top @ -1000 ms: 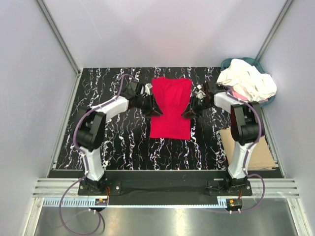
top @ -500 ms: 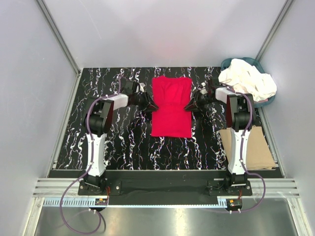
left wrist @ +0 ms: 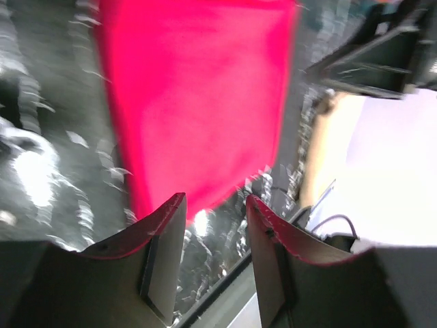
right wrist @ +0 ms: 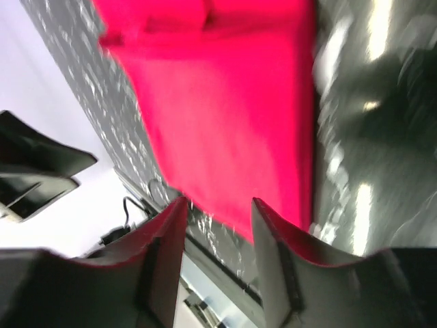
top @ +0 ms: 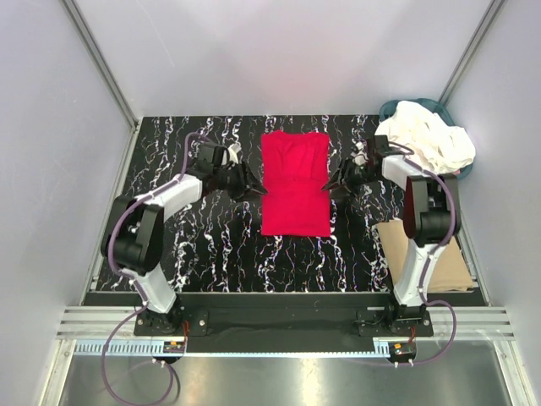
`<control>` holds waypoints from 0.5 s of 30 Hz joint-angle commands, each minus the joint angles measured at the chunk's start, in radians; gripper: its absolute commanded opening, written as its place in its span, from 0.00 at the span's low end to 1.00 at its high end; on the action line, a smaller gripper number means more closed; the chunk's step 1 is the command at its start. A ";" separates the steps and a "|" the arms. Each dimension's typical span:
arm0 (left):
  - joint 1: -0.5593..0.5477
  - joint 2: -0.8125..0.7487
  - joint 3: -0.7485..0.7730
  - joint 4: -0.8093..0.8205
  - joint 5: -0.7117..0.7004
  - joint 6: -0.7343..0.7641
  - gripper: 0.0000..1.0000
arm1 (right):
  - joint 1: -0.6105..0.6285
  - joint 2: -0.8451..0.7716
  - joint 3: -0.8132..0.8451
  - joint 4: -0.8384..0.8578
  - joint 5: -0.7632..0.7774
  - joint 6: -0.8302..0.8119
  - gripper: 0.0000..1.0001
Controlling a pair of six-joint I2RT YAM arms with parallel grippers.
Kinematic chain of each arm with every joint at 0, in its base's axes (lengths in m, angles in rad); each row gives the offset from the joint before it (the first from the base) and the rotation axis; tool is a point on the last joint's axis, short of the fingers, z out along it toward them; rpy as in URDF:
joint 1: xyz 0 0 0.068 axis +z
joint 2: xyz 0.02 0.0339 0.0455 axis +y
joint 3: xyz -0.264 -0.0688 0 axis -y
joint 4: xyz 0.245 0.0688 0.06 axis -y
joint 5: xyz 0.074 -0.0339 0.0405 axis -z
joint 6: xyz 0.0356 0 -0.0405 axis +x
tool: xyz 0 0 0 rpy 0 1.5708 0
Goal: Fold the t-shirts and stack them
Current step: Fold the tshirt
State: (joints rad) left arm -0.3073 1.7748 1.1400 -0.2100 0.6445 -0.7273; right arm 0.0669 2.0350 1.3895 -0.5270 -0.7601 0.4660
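Observation:
A red t-shirt (top: 294,182) lies flat on the black marbled table (top: 211,245), folded into a long narrow strip. It also shows in the left wrist view (left wrist: 198,96) and the right wrist view (right wrist: 225,116). My left gripper (top: 254,183) is open and empty just left of the shirt's left edge. My right gripper (top: 331,183) is open and empty just right of its right edge. In the wrist views the left gripper (left wrist: 215,205) and the right gripper (right wrist: 218,208) hold nothing. A pile of white t-shirts (top: 427,139) fills a teal basket (top: 390,108) at the back right.
A tan board (top: 431,254) lies at the table's right front, beside the right arm. Grey walls stand on three sides. The arm bases sit on the rail at the near edge.
Both grippers have drawn outward, away from the red shirt's side edges. The shirt lies as before.

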 commanded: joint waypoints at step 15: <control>-0.153 0.099 -0.164 0.119 -0.057 -0.034 0.38 | 0.275 -0.024 -0.293 0.298 -0.064 0.139 0.16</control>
State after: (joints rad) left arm -0.4625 1.8435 0.9852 -0.1177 0.6151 -0.7902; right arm 0.3527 1.9808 1.1225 -0.3099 -0.8211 0.5850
